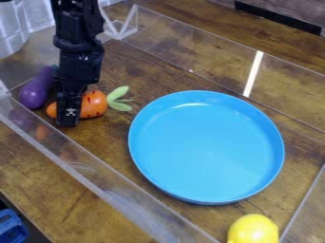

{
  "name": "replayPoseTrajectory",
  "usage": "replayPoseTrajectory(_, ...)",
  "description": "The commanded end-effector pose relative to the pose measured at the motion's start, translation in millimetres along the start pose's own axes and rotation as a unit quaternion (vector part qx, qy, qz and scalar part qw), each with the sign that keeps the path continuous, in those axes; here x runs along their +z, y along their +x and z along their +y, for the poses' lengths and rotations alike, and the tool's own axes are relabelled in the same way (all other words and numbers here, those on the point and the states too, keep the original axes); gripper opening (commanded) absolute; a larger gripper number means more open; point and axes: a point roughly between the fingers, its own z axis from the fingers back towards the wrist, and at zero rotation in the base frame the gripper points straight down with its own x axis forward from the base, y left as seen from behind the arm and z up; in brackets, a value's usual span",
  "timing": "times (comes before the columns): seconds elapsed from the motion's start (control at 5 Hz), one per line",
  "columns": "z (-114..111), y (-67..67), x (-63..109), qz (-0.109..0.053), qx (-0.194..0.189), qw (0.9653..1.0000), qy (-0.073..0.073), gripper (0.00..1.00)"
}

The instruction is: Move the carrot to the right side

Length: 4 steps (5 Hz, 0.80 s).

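A dark, worn wooden tabletop (191,57) fills most of the view, its grain and planks picked out by streaks of reflected light. It is enclosed by low, clear acrylic walls (76,166) along the edges. Something blue (8,228) is glimpsed at the bottom left corner, beyond the table.
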Motion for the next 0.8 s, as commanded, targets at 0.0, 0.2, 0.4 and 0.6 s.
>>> replayPoseTrajectory(0.0,2.0,-1.1,18.2,-0.016,0.035,0.9992,0.011,0.0)
replayPoseTrajectory(0.2,0.6,1.7,20.4,-0.02,0.032,0.9992,0.015,0.0)
replayPoseTrajectory(0.4,-0.5,3.5,21.7,-0.024,0.028,0.9991,0.018,0.0)
replayPoseTrajectory(0.6,-1.5,5.2,22.8,-0.028,0.024,0.9991,0.022,0.0)
